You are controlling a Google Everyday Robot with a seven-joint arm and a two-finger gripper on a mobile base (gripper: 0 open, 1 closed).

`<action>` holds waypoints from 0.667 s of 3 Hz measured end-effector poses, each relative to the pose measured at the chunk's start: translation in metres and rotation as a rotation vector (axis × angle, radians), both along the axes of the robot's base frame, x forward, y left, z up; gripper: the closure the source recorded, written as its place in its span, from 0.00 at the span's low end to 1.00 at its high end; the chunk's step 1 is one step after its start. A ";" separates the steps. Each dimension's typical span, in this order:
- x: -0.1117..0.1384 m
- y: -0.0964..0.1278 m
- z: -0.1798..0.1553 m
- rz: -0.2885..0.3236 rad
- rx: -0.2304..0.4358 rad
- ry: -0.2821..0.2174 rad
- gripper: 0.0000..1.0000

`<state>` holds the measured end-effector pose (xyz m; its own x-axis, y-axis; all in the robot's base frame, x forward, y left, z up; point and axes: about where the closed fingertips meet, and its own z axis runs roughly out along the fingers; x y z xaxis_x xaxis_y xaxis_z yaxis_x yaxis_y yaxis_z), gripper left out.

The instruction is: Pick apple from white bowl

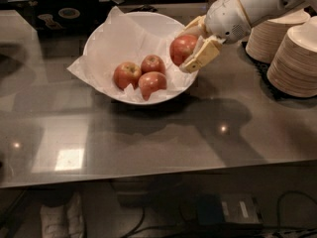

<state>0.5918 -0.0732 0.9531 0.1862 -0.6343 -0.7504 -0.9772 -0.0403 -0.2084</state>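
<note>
The white bowl [99,43], wide and lined with crumpled white paper, sits on the dark glossy table. Three red apples lie in its middle. My gripper [194,44] comes in from the upper right and is shut on the apple [182,48], a large round red one. It holds the apple lifted above the bowl's right rim. One cream finger [202,57] shows in front of the apple, the other behind it.
Stacks of cream paper bowls [295,58] stand at the right edge. A dark laptop [59,15] sits behind the bowl at the far left. My white arm [247,6] spans the upper right. The table's front edge [148,175] runs across the lower frame.
</note>
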 end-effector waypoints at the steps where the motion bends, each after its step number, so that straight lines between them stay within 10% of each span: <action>1: -0.018 0.010 0.034 0.068 -0.002 -0.062 1.00; 2: -0.035 0.018 0.062 0.106 -0.025 -0.124 1.00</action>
<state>0.5572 -0.0549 1.0153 0.3435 -0.6242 -0.7016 -0.9339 -0.1486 -0.3251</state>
